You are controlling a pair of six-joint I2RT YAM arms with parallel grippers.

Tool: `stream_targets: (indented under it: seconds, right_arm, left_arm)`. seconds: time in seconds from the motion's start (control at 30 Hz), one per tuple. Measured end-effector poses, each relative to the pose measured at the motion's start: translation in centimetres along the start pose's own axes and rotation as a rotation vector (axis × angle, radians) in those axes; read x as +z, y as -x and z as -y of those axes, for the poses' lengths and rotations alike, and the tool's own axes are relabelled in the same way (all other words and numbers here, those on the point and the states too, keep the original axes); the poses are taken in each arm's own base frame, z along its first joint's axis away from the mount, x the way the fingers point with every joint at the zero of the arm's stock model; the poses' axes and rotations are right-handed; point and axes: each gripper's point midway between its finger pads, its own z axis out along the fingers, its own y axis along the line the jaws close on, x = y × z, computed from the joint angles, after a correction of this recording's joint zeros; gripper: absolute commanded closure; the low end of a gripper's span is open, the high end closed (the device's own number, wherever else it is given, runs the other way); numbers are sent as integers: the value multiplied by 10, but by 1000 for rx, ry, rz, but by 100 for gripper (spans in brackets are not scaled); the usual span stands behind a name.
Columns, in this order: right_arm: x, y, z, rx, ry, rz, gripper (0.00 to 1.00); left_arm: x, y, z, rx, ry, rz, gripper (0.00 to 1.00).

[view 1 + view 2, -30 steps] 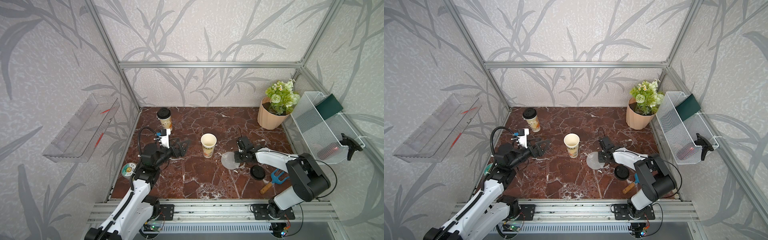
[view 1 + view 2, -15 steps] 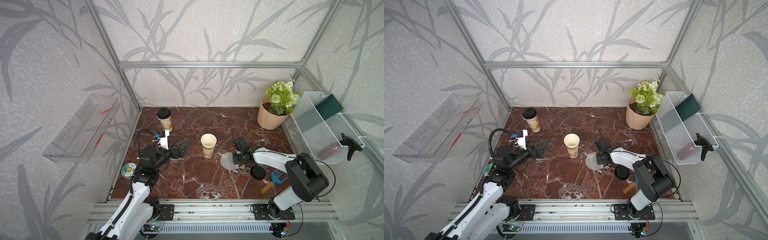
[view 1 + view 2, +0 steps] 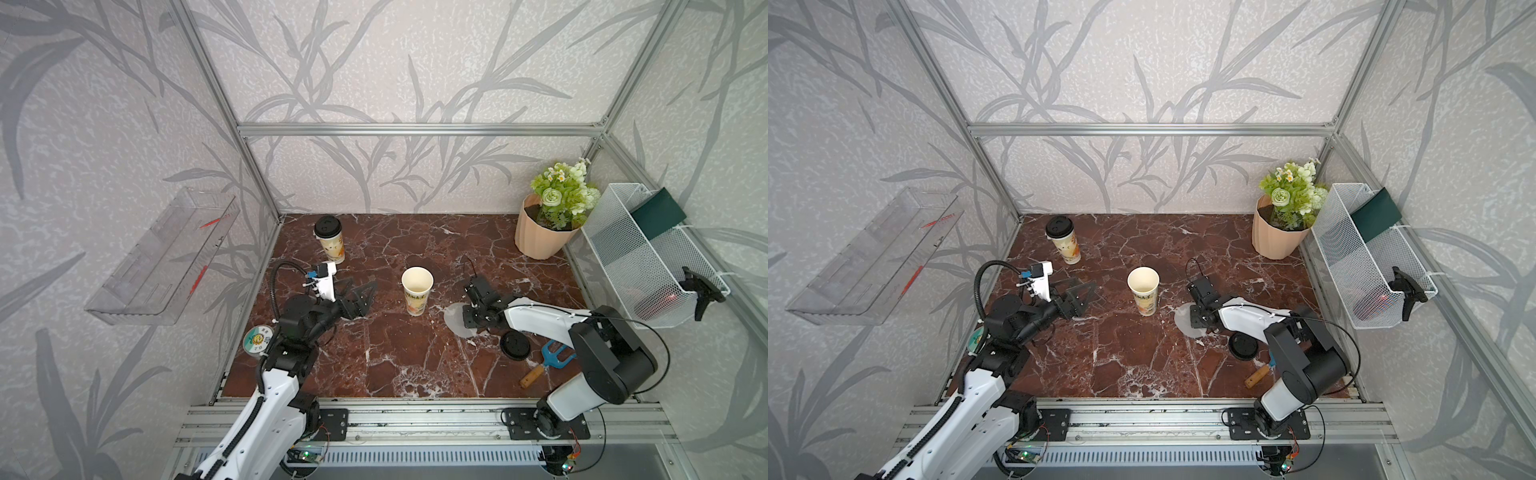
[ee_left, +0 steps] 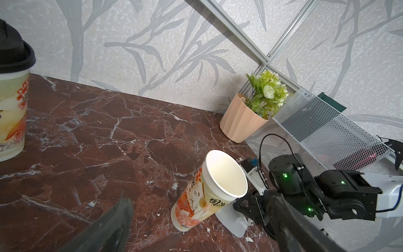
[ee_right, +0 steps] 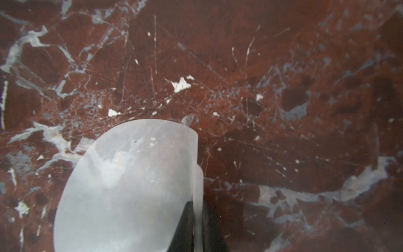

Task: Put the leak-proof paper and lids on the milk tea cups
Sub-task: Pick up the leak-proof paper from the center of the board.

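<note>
Pinching: your right end effector point(image 5: 197, 220) is pressed on the rim of the leak-proof paper point(image 5: 130, 185).
Paper: low at the counter point(image 3: 395, 353), just beside the open milk tea cup point(image 3: 417, 291).
Your left end effector point(image 3: 359, 293): spread wide, near the lidded cup point(image 3: 330, 241).

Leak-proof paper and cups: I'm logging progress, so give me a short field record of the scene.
open cup: upright, centre of table, mouth uncovered
lidded cup: upright at the back
leak-proof paper: one disc visible, beside open cup, edge pinched
right end effector: shut on leak-proof paper
left end effector: open, empty, pointing toward open cup
loose black lid: on table, near right end effector
</note>
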Motion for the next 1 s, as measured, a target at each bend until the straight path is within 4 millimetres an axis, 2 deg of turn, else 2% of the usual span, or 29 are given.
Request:
stream_targets:
  seconds: [0.03, 0.1, 0.23, 0.4, 0.63, 0.73, 0.87, 1.0]
  right_arm:
    - [-3, -3, 0, -1, 15, 1, 100]
    - [-11, -5, -2, 2, 48, 15, 100]
    - [-48, 15, -16, 13, 161, 131, 100]
    - [-109, 47, -36, 14, 324, 308, 100]
    - [-209, 86, -71, -10, 578, 519, 100]
    - [-239, 96, -90, -22, 701, 571, 100]
    - [-252, 100, -120, -39, 850, 560, 100]
    - [-242, 98, -143, -48, 932, 496, 100]
  left_arm:
    - [0, 0, 0, -3, -2, 0, 1]
    - [1, -1, 1, -15, -12, 0, 1]
    - [7, -8, 4, -60, -51, -23, 1]
    - [14, -15, 13, -112, -101, -58, 1]
    - [28, -27, 33, -178, -172, -116, 4]
    - [40, -27, 42, -214, -200, -148, 6]
    - [61, -25, 56, -254, -252, -180, 13]
    - [72, -24, 71, -273, -308, -198, 20]
